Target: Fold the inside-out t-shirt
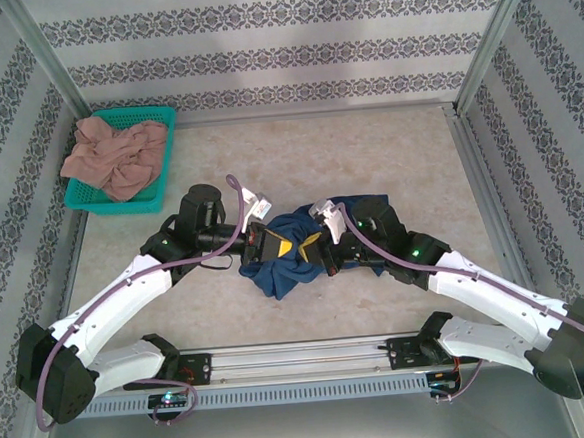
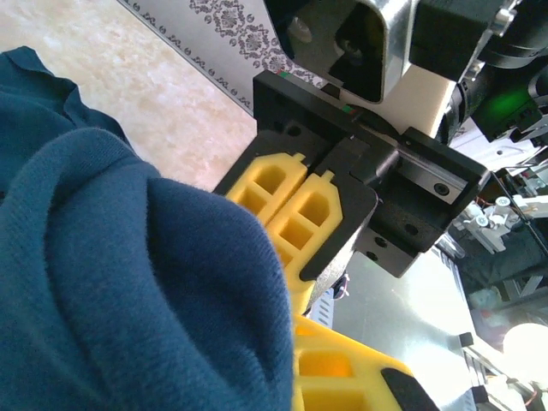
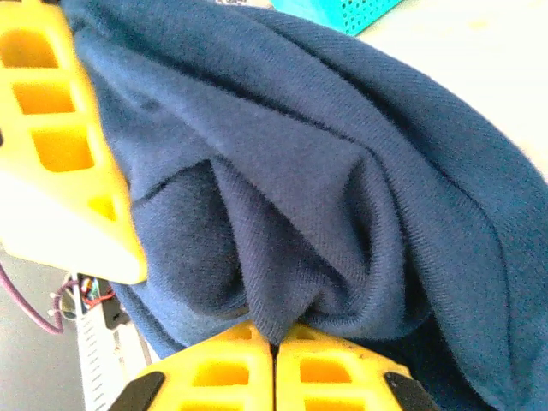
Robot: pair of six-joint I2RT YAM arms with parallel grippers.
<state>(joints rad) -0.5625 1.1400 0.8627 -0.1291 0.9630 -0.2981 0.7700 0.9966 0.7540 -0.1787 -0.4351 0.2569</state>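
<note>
The inside-out t-shirt (image 1: 279, 273) is a dark navy bundle, bunched up at the middle of the table between both arms. My right gripper (image 1: 321, 255) is shut on a fold of it; in the right wrist view the yellow jaws (image 3: 274, 349) meet with a pinch of navy cloth (image 3: 342, 197) between them. My left gripper (image 1: 276, 244) faces it from the left, also buried in the cloth. In the left wrist view the navy cloth (image 2: 128, 274) covers one finger, and the other finger (image 2: 360, 368) lies tight against it. The right gripper's yellow fingers (image 2: 300, 210) show just behind.
A teal basket (image 1: 163, 116) stands at the back left and holds a pinkish-tan garment (image 1: 117, 156). Patterned walls close the table on three sides. Bare tabletop (image 1: 367, 144) lies behind the bundle and to its right.
</note>
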